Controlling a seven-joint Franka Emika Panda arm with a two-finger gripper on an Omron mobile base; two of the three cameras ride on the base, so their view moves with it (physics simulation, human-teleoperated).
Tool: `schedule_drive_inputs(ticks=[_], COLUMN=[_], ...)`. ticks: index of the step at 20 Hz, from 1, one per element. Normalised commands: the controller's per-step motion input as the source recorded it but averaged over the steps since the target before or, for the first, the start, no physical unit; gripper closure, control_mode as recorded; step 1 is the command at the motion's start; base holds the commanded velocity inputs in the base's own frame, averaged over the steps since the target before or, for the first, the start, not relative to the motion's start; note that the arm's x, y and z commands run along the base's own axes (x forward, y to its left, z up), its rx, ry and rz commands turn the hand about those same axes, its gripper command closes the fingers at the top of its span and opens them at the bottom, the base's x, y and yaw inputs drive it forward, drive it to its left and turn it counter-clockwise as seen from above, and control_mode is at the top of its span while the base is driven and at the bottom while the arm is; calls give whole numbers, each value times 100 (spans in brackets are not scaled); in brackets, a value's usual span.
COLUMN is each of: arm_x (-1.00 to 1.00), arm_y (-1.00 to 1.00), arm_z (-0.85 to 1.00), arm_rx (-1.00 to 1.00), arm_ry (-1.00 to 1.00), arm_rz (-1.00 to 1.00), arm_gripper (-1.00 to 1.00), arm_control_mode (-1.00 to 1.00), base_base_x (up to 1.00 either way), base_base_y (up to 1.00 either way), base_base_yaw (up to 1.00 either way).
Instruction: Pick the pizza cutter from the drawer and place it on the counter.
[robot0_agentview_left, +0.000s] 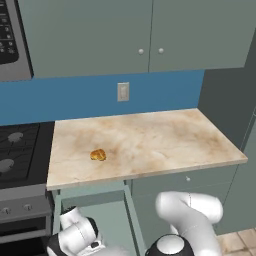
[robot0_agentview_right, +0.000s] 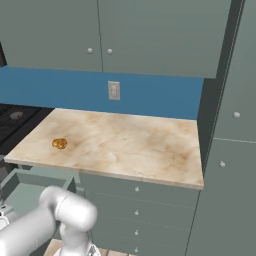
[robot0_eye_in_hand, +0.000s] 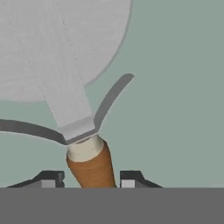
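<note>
The pizza cutter (robot0_eye_in_hand: 83, 131) lies on the pale grey-green floor of the drawer (robot0_eye_in_hand: 175, 109), seen close up in the hand view. Its grey round disc blade (robot0_eye_in_hand: 57, 43) is at the upper left, and its orange-brown wooden handle (robot0_eye_in_hand: 92, 168) points down toward the hand. My gripper (robot0_eye_in_hand: 90, 178) straddles the handle, one dark fingertip (robot0_eye_in_hand: 50, 178) on each side, with narrow gaps still showing. In the left base view the drawer (robot0_agentview_left: 127, 210) stands pulled out below the counter (robot0_agentview_left: 150, 135), and my arm reaches down into it. The beige marble counter (robot0_agentview_right: 125, 145) lies above.
A golden-brown pastry (robot0_agentview_left: 98, 155) sits on the counter's left part, also seen as the pastry (robot0_agentview_right: 59, 143). The black stove (robot0_agentview_left: 15, 150) adjoins the counter on the left. Closed drawers (robot0_agentview_right: 137, 210) stack beneath the counter's right part. A tall cabinet (robot0_agentview_right: 230, 165) stands at the right.
</note>
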Motion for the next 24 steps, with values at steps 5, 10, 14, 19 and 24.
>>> schedule_drive_inputs(ticks=[5, 10, 14, 19, 24], arm_x=[-14, 0, 6, 28, 68], arm_y=[-22, -27, -36, -35, -38], arm_z=[56, 100, 100, 100, 100], arm_rx=[7, 16, 21, 23, 32], arm_ry=[-20, -32, -24, -25, -27], arm_rz=[0, 0, 0, 0, 0], arm_gripper=[100, 100, 100, 100, 100], arm_control_mode=[-100, -100, -100, -100, -100], base_base_x=[0, 0, 0, 0, 0], base_base_y=[0, 0, 0, 0, 0], base_base_yaw=[0, 0, 0, 0, 0])
